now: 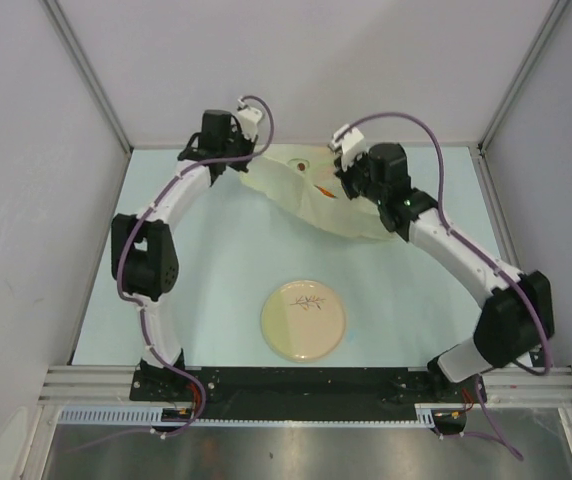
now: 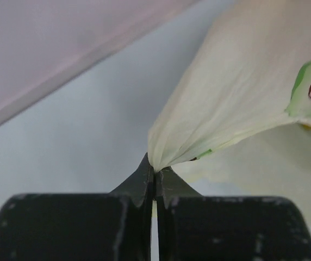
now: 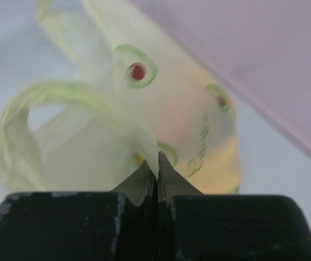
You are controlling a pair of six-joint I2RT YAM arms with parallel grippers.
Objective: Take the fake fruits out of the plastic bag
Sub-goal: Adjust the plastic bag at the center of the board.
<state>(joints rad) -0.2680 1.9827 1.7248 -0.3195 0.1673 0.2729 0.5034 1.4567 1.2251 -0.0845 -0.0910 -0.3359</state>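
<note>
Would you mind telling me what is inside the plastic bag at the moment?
Through the thin film of the plastic bag only an orange patch and a yellowish glow show. No fruit's shape can be made out; the crinkled film covers the rest.

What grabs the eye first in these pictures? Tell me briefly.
The plastic bag, held at the far side of the table, stands out first. The left end effector is shut on one bunched corner, the right end effector on another fold. Nearer the front edge, a round beige plate sits empty.
</note>
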